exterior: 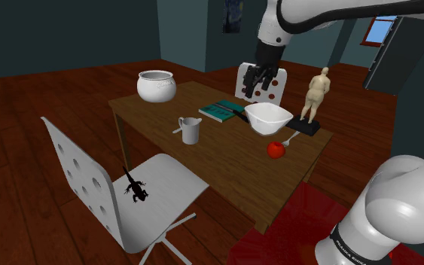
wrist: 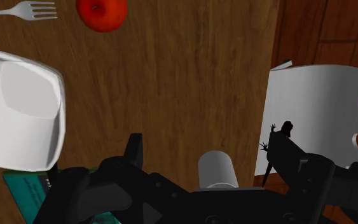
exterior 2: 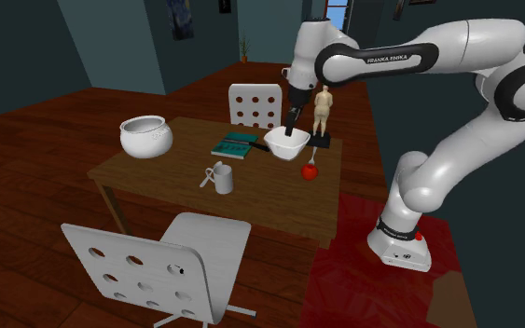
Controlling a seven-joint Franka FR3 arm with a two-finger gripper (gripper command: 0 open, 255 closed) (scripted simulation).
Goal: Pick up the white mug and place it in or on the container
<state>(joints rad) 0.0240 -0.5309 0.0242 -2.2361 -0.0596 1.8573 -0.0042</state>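
Hovering over the square white bowl [exterior: 268, 117], I am carrying my gripper [exterior: 259, 81] with jaws standing apart and empty. The white mug [exterior: 190, 130] is standing upright on the table [exterior: 225, 162], near the edge facing the white chair [exterior: 165, 184], well apart from me. Procedure, as I am judging it: travelling across level, centring over the rim, turning so the jaws are straddling the body clear of the handle [exterior: 177, 130], then descending straight before closing.

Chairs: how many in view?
2. The near chair stands at the table's near side in the shoulder view, with a black lizard figure on its seat. The far chair stands across the table.
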